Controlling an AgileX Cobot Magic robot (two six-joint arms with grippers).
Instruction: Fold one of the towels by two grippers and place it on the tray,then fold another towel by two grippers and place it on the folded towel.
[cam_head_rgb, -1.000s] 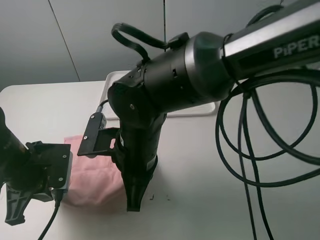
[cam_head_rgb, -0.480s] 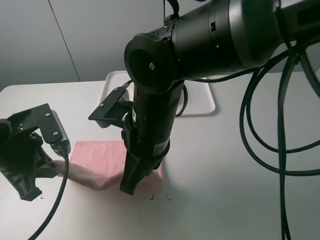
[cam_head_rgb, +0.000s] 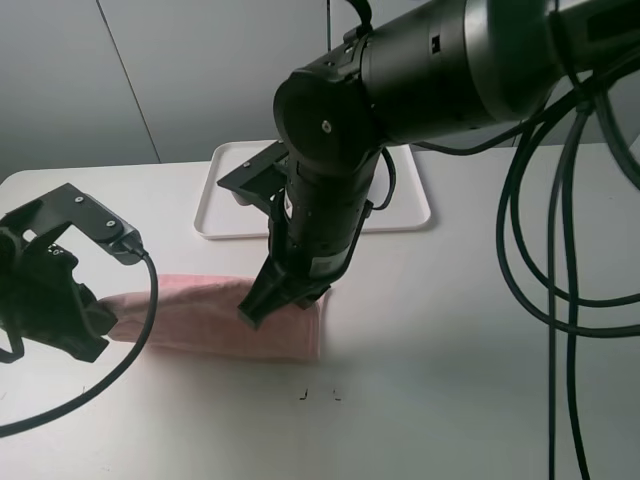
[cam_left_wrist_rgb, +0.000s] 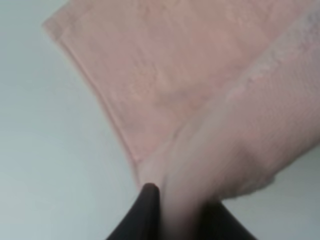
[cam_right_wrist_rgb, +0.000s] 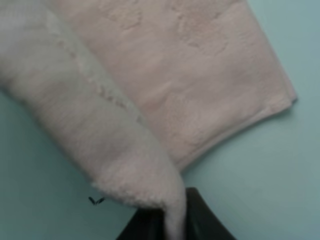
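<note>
The pale pink towel (cam_head_rgb: 200, 315) lies on the white table as a long doubled strip. My left gripper (cam_head_rgb: 100, 320) is at its left end and my right gripper (cam_head_rgb: 255, 312) near its right end. In the left wrist view, a raised fold of the pink towel (cam_left_wrist_rgb: 175, 85) runs between the black fingers of the left gripper (cam_left_wrist_rgb: 175, 200). The right wrist view shows the same: the right gripper (cam_right_wrist_rgb: 170, 210) pinches a lifted edge of the pink towel (cam_right_wrist_rgb: 190, 85). The white tray (cam_head_rgb: 215, 215) sits behind, mostly covered by the right arm. The other folded towel is hidden.
Thick black cables (cam_head_rgb: 530, 250) hang in loops from the right arm over the right side of the table. Small dark marks (cam_head_rgb: 318, 395) sit on the tabletop in front of the towel. A grey wall stands behind the table.
Both grippers have carried the towel's near edge up and back toward the tray. The flat pink square has become a narrow doubled strip.
</note>
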